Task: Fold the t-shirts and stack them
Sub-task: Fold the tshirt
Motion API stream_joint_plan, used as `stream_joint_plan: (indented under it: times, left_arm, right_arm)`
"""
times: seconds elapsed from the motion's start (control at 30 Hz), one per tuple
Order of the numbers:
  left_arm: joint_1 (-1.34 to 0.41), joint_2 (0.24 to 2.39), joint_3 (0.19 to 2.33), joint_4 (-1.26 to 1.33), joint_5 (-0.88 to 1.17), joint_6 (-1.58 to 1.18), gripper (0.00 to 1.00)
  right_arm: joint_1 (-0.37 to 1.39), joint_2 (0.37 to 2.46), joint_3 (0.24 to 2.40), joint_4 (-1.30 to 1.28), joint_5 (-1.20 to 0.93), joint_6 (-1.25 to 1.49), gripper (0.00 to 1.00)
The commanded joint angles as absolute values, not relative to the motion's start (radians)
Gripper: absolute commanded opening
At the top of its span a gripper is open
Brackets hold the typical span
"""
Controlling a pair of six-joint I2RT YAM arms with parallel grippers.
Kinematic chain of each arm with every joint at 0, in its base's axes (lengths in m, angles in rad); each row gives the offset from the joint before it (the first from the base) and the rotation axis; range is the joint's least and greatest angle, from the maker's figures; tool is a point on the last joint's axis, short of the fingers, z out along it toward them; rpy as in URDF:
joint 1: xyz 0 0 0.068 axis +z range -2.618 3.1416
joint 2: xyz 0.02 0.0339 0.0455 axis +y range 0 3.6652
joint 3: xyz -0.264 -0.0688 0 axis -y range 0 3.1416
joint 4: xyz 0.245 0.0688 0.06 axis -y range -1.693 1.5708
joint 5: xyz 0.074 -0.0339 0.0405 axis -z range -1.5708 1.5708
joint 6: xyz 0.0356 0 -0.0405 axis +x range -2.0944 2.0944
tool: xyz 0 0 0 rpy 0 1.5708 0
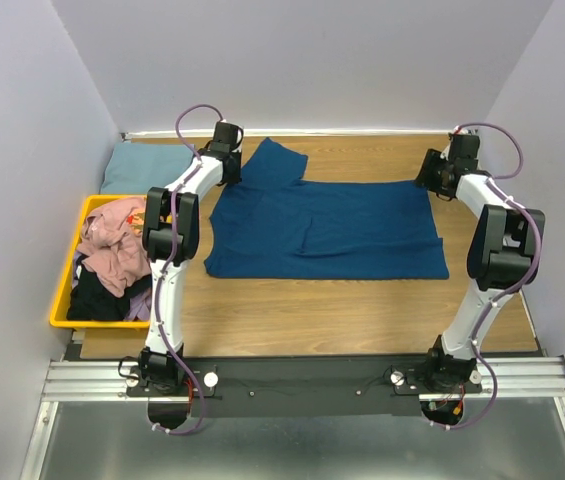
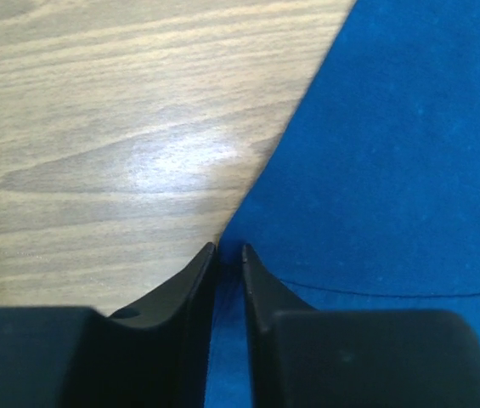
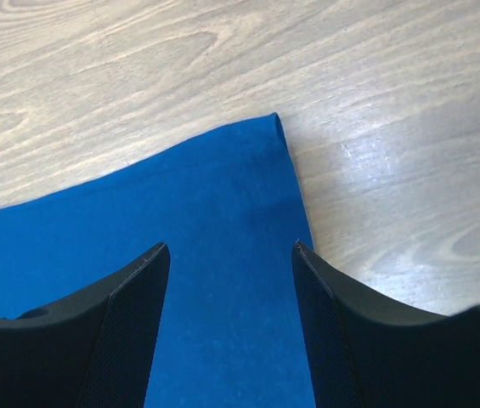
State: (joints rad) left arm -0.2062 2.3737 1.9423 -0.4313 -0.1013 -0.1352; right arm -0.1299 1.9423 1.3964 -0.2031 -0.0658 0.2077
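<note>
A blue t-shirt (image 1: 327, 228) lies spread flat in the middle of the table, one sleeve pointing to the far left. My left gripper (image 1: 232, 172) sits at its far left edge and is shut on a pinch of the blue cloth (image 2: 227, 340) by the sleeve. My right gripper (image 1: 428, 178) hovers open over the shirt's far right corner (image 3: 256, 161), with blue cloth between the fingers (image 3: 138, 297). A pale grey-blue shirt (image 1: 142, 165) lies folded at the far left. Pink (image 1: 112, 240) and black (image 1: 97, 295) shirts are heaped in the bin.
A yellow plastic bin (image 1: 62, 295) stands at the left edge of the table. Grey walls close in the back and both sides. A metal rail (image 1: 302, 378) carrying the arm bases runs along the near edge.
</note>
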Motion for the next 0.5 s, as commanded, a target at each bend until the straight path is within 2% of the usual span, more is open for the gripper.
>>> stream_joint_plan:
  times: [0.0,0.03,0.1,0.17,0.33,0.47]
  left_arm:
    - [-0.213,2.408,1.97,-0.515,-0.1,-0.114,0.19]
    - [-0.215,2.407,1.968,-0.517,-0.101,-0.114,0.17]
    - [-0.213,2.404,1.964,-0.522,-0.098,-0.112,0.05]
    - [-0.213,2.401,1.953,-0.519,-0.103,-0.11,0.0]
    - [-0.213,2.385,1.936,-0.497,-0.101,-0.104,0.0]
    - [-0.213,2.385,1.936,-0.494,-0.101,-0.101,0.0]
  right_arm:
    - [-0.121,1.989,1.445,-0.209,-0.06,0.164,0.66]
    - [-0.12,1.997,1.451,-0.209,-0.064,0.155,0.66]
    - [-0.12,2.019,1.466,-0.209,-0.08,0.127,0.67]
    - [-0.12,2.034,1.48,-0.209,-0.094,0.106,0.67]
    - [-0.12,2.094,1.552,-0.209,-0.091,0.045,0.66]
    - [-0.12,2.152,1.603,-0.209,-0.091,0.009,0.61]
